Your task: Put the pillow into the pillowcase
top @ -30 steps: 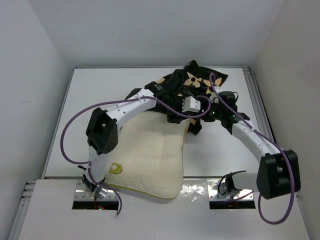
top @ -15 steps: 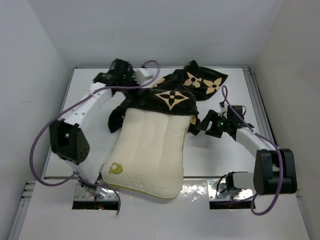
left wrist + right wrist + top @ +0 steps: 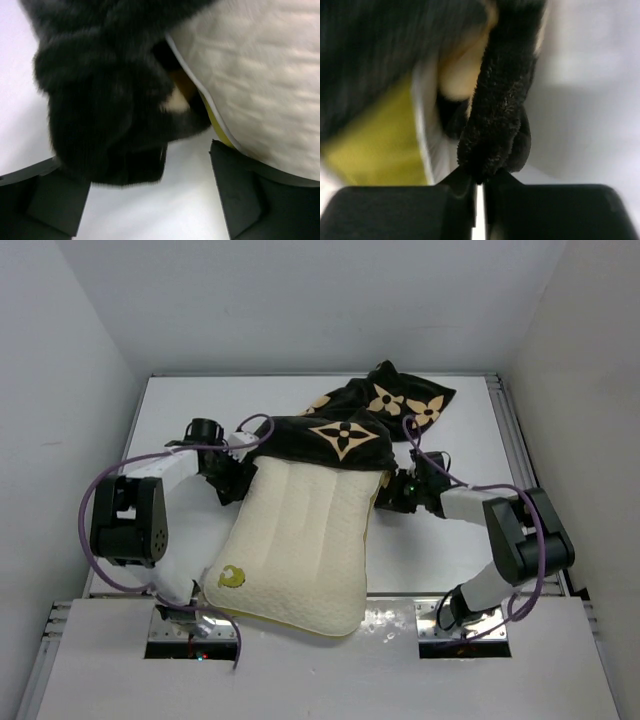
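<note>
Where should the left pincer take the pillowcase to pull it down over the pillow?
Take the pillowcase by its loose bunched hem beside the pillow at the far-left corner, coming in low from the left. That fold stands clear of the cushion, between the open left pincer fingers.

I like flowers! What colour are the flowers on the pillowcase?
Tan, on the black pillowcase; clearest in the top view.

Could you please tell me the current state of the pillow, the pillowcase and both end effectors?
pillow: lying flat, far end inside the pillowcase, the rest uncovered.
pillowcase: crumpled, its opening pulled over the pillow's far end only.
left end effector: open, a pillowcase corner at its fingers, not gripped.
right end effector: shut on the pillowcase edge.
</note>
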`<action>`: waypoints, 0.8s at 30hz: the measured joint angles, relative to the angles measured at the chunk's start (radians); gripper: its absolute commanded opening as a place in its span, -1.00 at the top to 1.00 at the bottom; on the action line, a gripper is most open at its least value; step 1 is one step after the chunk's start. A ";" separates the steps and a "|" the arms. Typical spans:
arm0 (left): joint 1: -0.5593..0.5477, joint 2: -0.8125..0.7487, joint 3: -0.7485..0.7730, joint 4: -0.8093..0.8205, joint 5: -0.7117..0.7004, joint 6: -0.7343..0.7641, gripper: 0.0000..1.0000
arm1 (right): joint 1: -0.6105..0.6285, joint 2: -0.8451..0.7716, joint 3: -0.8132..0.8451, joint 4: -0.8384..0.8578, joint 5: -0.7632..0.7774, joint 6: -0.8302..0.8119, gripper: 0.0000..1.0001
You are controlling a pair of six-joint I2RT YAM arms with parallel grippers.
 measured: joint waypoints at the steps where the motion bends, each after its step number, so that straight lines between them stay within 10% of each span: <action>1: 0.003 0.016 0.000 0.020 0.015 -0.005 -0.54 | 0.011 -0.016 -0.017 0.016 0.001 0.004 1.00; 2: 0.008 0.035 0.000 0.037 0.034 -0.006 -0.19 | 0.023 -0.045 -0.050 0.033 -0.003 0.013 1.00; 3: 0.014 0.051 -0.002 0.046 0.056 -0.006 0.57 | 0.032 -0.090 -0.092 0.042 -0.006 0.020 1.00; 5: 0.028 0.068 -0.002 0.039 0.109 0.011 1.00 | 0.057 -0.206 -0.177 0.032 -0.013 0.027 1.00; 12: 0.041 0.032 -0.003 -0.077 0.267 0.146 1.00 | 0.276 -0.602 -0.225 -0.047 -0.121 0.008 0.68; 16: 0.054 0.023 -0.002 -0.093 0.278 0.162 1.00 | 0.298 -0.673 -0.186 -0.204 -0.140 -0.014 -0.97; 24: 0.063 0.014 -0.004 -0.097 0.286 0.162 1.00 | 0.353 -0.621 -0.168 -0.397 -0.054 0.065 -0.98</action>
